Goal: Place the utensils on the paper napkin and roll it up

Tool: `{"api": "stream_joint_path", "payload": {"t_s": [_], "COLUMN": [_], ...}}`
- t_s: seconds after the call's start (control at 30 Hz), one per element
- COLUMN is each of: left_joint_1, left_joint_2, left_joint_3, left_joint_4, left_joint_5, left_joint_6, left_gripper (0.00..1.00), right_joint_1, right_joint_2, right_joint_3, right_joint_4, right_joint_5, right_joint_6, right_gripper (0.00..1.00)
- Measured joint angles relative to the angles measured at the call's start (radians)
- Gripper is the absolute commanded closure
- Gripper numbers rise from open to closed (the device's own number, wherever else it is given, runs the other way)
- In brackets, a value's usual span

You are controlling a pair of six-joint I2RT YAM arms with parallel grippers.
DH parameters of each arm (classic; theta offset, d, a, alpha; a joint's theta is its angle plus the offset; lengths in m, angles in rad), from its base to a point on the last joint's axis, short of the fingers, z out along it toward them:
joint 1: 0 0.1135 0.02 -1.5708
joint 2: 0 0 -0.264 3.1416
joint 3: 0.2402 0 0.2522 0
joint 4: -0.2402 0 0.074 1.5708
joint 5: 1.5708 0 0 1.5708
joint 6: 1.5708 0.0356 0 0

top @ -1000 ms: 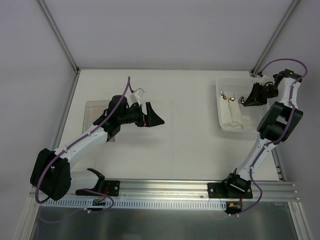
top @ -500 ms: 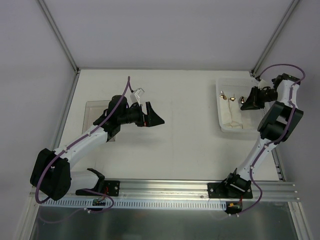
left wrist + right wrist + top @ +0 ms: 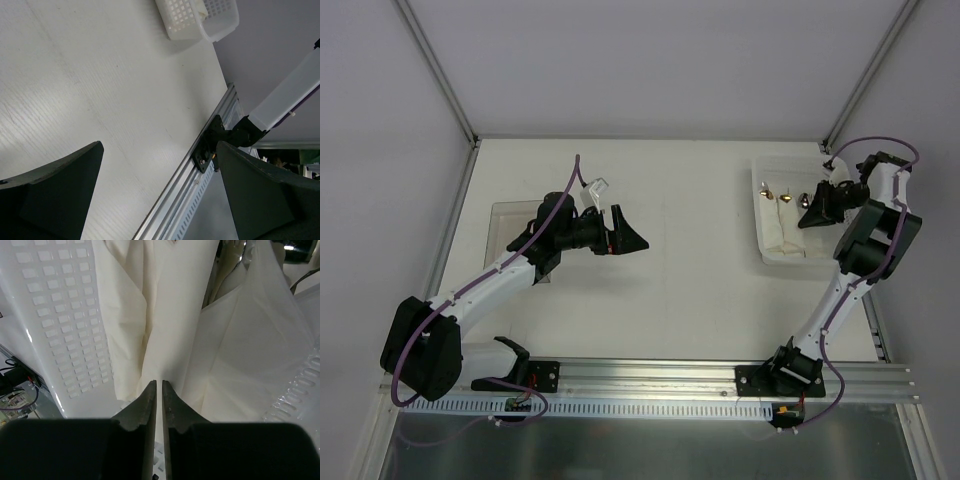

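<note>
Utensils (image 3: 785,196) lie in the white basket (image 3: 763,245) at the far right of the counter (image 3: 700,290), their gold heads showing on the folded napkin (image 3: 165,315) inside it. I see the right fingers (image 3: 808,205) low over the basket, just beside the nearest gold head. In the wrist view they are drawn almost together, only a hairline slit between them, with the tips against the pale folds. I cannot tell whether anything is pinched. The left fingers (image 3: 628,228) are spread wide above bare counter near the middle, well apart from the basket. A clear tray (image 3: 505,215) sits at the left.
</note>
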Motion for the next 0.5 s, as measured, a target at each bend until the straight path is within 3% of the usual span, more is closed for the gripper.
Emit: {"api": "stream_joint_path", "payload": {"t_s": [0.5], "left_joint_1": [0.0], "left_joint_2": [0.0], "left_joint_3": [-0.002], "left_joint_4": [0.0], "left_joint_5": [0.0], "left_joint_6": [-0.003], "left_gripper": [0.01], "right_joint_1": [0.014], "right_joint_2": [0.012], "right_joint_3": [-0.001], "right_joint_4": [0.018], "right_joint_5": [0.152], "right_joint_6": [0.004], "right_gripper": [0.93]}}
